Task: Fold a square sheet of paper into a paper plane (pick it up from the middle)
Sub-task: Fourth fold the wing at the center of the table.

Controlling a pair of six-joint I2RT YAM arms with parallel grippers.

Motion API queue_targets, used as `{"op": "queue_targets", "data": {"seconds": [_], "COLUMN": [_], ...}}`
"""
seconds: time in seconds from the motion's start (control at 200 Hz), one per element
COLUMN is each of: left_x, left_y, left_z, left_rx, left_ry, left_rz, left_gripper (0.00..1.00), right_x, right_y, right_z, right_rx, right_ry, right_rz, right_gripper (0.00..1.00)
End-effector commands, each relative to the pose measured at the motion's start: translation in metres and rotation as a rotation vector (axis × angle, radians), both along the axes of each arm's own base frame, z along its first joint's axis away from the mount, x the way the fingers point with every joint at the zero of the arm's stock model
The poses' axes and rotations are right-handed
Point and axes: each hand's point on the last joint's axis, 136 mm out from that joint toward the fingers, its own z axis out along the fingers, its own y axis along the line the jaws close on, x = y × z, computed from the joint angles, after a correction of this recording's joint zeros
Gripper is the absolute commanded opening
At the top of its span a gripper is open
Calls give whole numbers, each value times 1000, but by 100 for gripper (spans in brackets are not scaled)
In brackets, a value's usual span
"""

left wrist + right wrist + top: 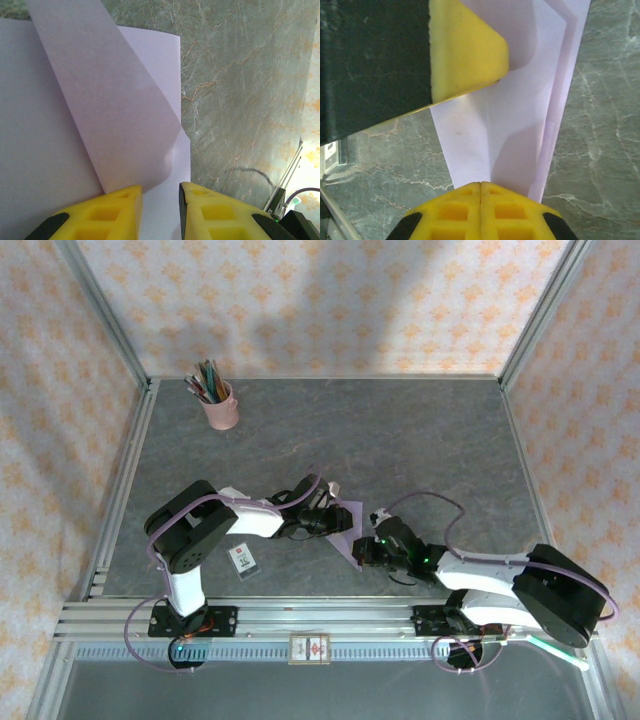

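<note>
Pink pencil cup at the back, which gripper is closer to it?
Left. The left gripper is nearer the bases than the pink pencil cup and to its right, at the lavender paper; the right gripper is farther out both ways.

The top camera sits high up behind both arms and looks down on the whole table (420, 440) from far away. The left wrist camera rides just behind the left gripper (160, 187) and looks very close at the purple paper (115, 100). The right wrist camera rides behind the right gripper (480, 184), just as close. All three see that paper.
</note>
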Motion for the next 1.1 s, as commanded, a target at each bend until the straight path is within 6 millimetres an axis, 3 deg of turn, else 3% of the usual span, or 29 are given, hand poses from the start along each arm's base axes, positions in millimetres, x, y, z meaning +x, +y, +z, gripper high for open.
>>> {"op": "queue_targets", "data": {"seconds": [0.0,0.33,0.465,0.616,0.746,1.096], "left_x": [-3,-2,-3,-3,-4,-4], "left_y": [9,9,10,12,12,12], "left_z": [-23,-25,-26,-25,-26,-26], "left_rx": [87,92,97,102,104,108], "left_ry": [14,16,17,14,14,13], "left_rz": [1,0,0,1,1,-1], "left_gripper": [29,29,29,29,29,29], "right_x": [-1,-5,-3,4,2,-12], "right_y": [-13,-18,-10,-1,5,0], "right_z": [-18,-25,-13,15,24,-1], "right_rx": [-62,-83,-47,25,61,28], "right_ry": [18,37,15,-52,-59,8], "right_rz": [-32,-31,-13,-3,25,41], "right_gripper": [4,4,4,6,6,5]}}
